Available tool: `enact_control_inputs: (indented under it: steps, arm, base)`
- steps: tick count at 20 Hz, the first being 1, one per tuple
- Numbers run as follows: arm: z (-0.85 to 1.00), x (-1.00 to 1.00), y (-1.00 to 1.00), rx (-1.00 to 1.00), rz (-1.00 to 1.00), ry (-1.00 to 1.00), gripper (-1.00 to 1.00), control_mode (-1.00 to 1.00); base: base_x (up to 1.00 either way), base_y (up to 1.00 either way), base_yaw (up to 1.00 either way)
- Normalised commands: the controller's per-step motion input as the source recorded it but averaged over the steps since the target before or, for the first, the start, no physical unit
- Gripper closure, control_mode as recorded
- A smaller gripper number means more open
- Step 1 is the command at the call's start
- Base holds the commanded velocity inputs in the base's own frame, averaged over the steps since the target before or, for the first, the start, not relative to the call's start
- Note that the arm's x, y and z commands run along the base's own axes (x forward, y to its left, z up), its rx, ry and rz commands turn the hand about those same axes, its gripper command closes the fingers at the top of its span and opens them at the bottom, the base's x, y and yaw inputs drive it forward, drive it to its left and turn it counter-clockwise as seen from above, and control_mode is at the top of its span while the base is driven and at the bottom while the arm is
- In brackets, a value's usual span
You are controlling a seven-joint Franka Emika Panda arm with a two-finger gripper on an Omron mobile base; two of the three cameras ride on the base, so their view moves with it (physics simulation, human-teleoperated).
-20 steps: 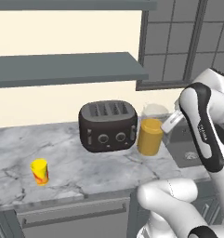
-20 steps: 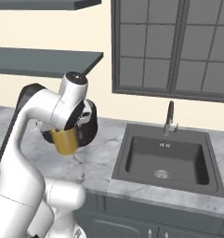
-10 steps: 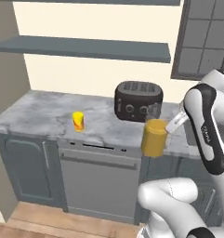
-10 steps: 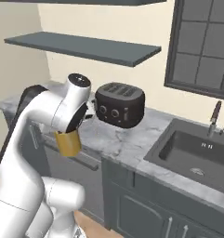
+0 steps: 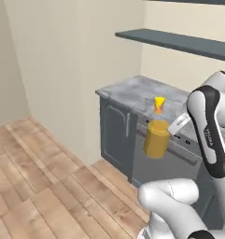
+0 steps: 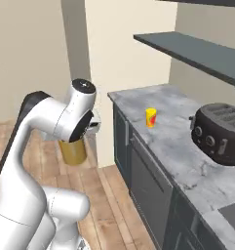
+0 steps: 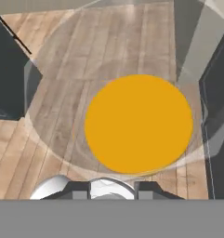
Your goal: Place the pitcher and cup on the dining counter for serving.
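Observation:
The amber-orange pitcher (image 5: pixel 157 138) hangs upright in the air over the wooden floor, in front of the grey cabinet doors. My gripper (image 5: pixel 175 124) is shut on its upper rim. From the right base view the pitcher (image 6: pixel 72 151) sits just below the hand (image 6: pixel 92 124). The hand view looks straight down into the pitcher (image 7: pixel 139 123), with its glassy wall ringing the orange bottom and the gripper (image 7: pixel 114 187) at the near rim. The small yellow cup (image 5: pixel 158 103) (image 6: pixel 150 117) stands on the marble counter (image 6: pixel 177 105) near its corner. The dining counter is just in view at the left edge of the hand view.
A black toaster (image 6: pixel 221 132) stands further along the marble counter. A grey wall shelf (image 5: pixel 179 42) runs above it. A beige wall corner (image 6: pixel 77 53) stands at the counter's end. Wooden floor (image 5: pixel 44 177) spreads out to the left.
The whole picture has swung: the base has moved, so the counter with cup and toaster now lies to the right and wooden floor fills the left. The pitcher stays in my gripper.

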Motion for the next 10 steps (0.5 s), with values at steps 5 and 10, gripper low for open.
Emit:
enact_control_inputs:
  steps: [5,10]
  arm:
    - [0.00,0.00,0.00,0.00,0.00,0.00,1.00,1.00]
    - [0.00,0.00,0.00,0.00,0.00,0.00,1.00,1.00]
  base:
    - [-0.09,0.00,1.00]
    - [0.00,0.00,1.00]
